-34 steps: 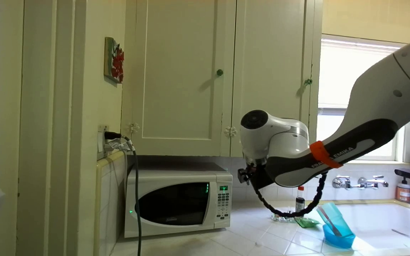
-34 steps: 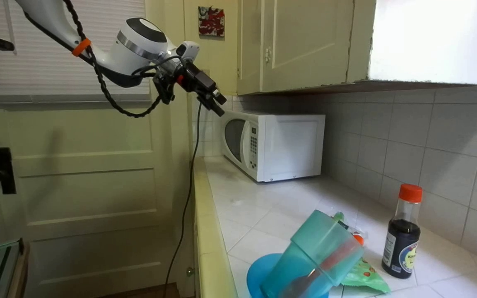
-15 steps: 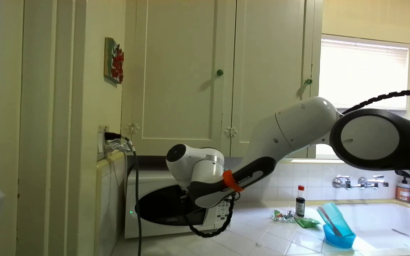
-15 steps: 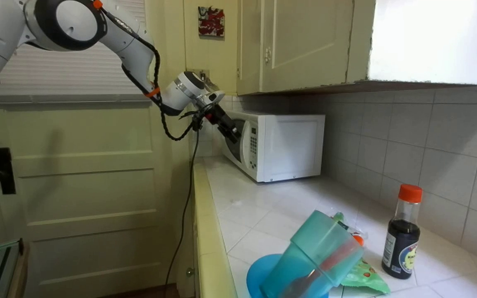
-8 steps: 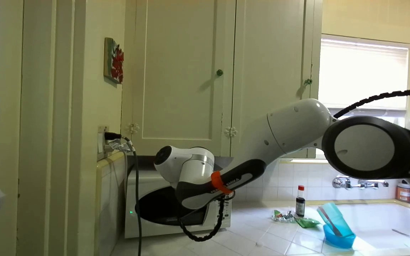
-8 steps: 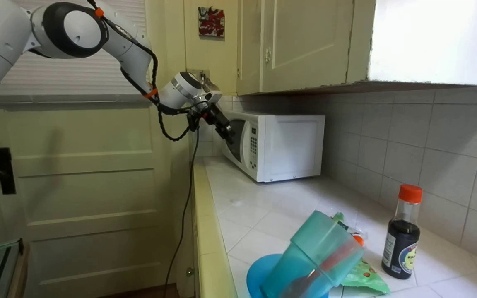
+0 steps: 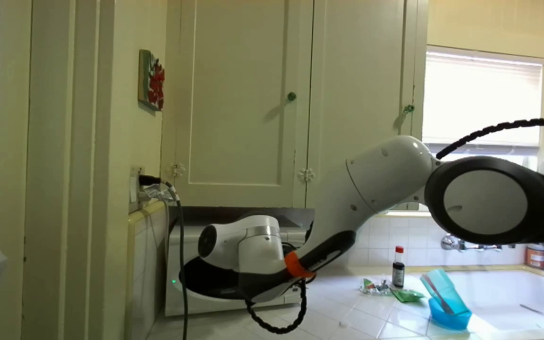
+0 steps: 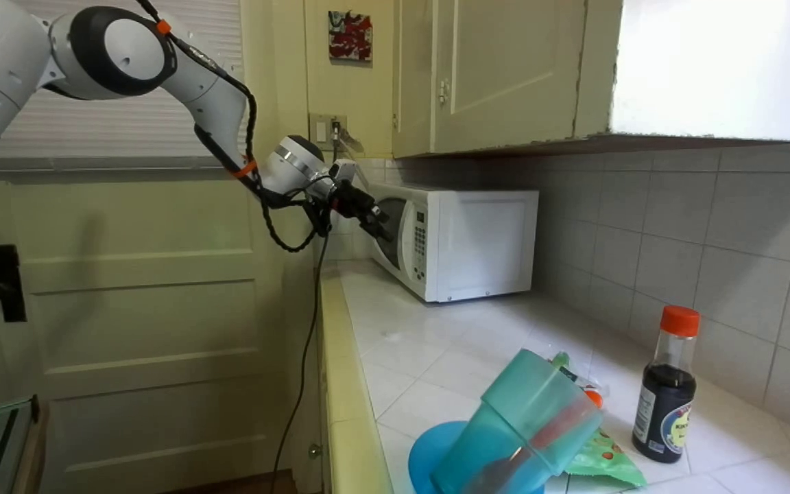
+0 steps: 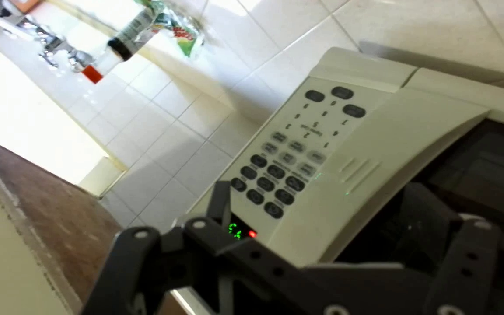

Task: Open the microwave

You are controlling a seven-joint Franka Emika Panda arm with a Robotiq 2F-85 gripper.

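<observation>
The white microwave [image 8: 484, 245] stands on the counter with its door shut. In an exterior view the arm hides much of its front, leaving part of the dark window [image 7: 210, 281] visible. My gripper [image 8: 382, 230] is in front of the door by the handle [image 8: 405, 237]. In the wrist view my gripper [image 9: 322, 203] is open and empty, its fingers wide apart. One finger lies over the control panel side [image 9: 309, 131] near the green display, the other over the dark window [image 9: 475, 170]. The pale curved handle edge runs between them. I cannot tell if the fingers touch the microwave.
Cream cabinets [image 7: 239, 94] hang above the microwave. A black cord [image 7: 182, 245] hangs in front of its left side. A soy sauce bottle [image 8: 666, 391], a green packet [image 8: 604, 460] and a tilted teal cup [image 8: 518, 418] stand farther along the counter, near the sink [image 7: 503, 293].
The arm has swung left to the microwave front and lowered. In the last half second the wrist has dropped slightly and levelled. The microwave door has not moved.
</observation>
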